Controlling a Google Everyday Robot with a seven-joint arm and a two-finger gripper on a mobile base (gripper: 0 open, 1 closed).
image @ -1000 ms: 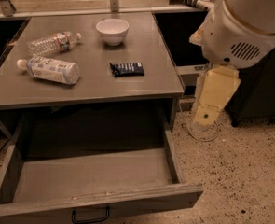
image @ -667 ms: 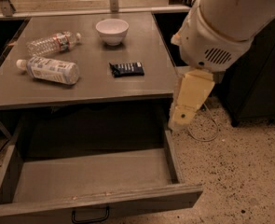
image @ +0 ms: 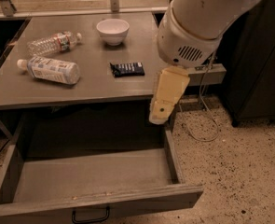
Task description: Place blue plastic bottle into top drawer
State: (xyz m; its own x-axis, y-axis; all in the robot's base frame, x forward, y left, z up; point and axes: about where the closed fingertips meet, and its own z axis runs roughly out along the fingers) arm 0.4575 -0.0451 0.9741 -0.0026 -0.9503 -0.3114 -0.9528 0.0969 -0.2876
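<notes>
On the tabletop (image: 99, 85) the blue plastic bottle (image: 51, 70) lies on its side. At the right front edge hangs the gripper (image: 160, 113), its width impossible to tell, above the open top drawer (image: 95, 176).

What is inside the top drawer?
Nothing visible; the top drawer shows a bare floor, its rear hidden under the table. The blue plastic bottle lies on the table; the gripper hangs by its right front edge.
</notes>
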